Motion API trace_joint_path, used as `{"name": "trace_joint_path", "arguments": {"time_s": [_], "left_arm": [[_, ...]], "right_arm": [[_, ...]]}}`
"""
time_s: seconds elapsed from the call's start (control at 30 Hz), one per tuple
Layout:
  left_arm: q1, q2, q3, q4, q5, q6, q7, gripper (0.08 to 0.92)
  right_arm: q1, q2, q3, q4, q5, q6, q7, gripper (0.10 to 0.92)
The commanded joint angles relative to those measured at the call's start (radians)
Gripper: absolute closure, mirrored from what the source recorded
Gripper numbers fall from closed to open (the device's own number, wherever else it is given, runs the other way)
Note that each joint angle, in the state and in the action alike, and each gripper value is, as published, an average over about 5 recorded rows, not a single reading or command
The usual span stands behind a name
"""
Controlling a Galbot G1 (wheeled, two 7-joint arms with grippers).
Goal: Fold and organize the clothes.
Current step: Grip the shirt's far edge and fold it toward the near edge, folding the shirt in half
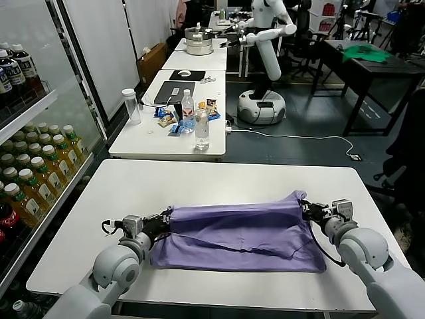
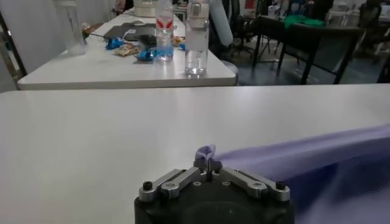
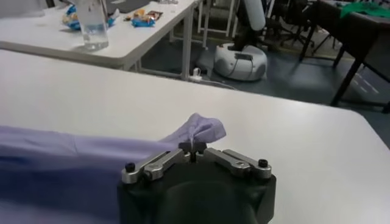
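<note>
Between the two grippers, the lavender T-shirt (image 1: 242,232) hangs stretched over the desk (image 1: 199,179). Left gripper (image 1: 164,220) and right gripper (image 1: 307,210) jaws pinch opposite corners. Carry both corners evenly, keeping fabric taut so the fold lands square.

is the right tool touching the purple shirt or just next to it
Touching. The right wrist view shows the right tool shut on a bunched corner of the purple shirt, with fabric poking up between its tips.

Print on the lavender T-shirt (image 1: 239,232) hidden in its folds, both arms cut off at head view's bottom edge, fridge bottle (image 1: 26,66) labels unreadable.
</note>
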Motion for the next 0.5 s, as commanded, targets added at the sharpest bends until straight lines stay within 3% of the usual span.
{"name": "trace_joint_path", "arguments": {"time_s": [0.03, 0.27, 0.5], "left_arm": [[0.004, 0.012, 0.006, 0.021, 0.016, 0.008, 0.009, 0.906], [0.015, 0.003, -0.005, -0.011, 0.045, 0.007, 0.001, 0.743], [0.089, -0.040, -0.043, -0.112, 0.108, 0.004, -0.086, 0.544]], "right_arm": [[-0.049, 0.001, -0.006, -0.005, -0.024, 0.000, 0.000, 0.901], [-0.074, -0.008, 0.009, 0.024, -0.030, 0.000, 0.003, 0.727], [-0.125, -0.017, 0.061, 0.090, -0.044, 0.002, 0.004, 0.520]]}}
